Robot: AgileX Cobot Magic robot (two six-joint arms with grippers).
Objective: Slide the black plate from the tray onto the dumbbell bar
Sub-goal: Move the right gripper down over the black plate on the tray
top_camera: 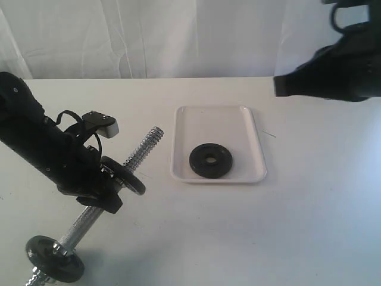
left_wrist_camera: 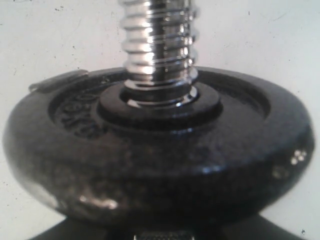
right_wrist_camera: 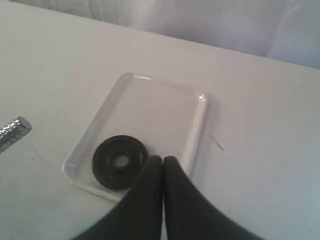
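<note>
Black plate (top_camera: 210,160) lies flat in the near half of the tray (top_camera: 217,122), hole up. The right gripper (top_camera: 278,86) hangs over the far right of the table, fingers pressed together and holding nothing; the plate sits left of it and nearer. The left gripper (top_camera: 119,182) is clamped on the dumbbell bar (top_camera: 143,148), beside a second disc threaded on it. The bar runs near-left to far-right, free threaded end aimed at the tray's left rim. The right arm looks the free one for the pick; its jaws must part first.
</note>
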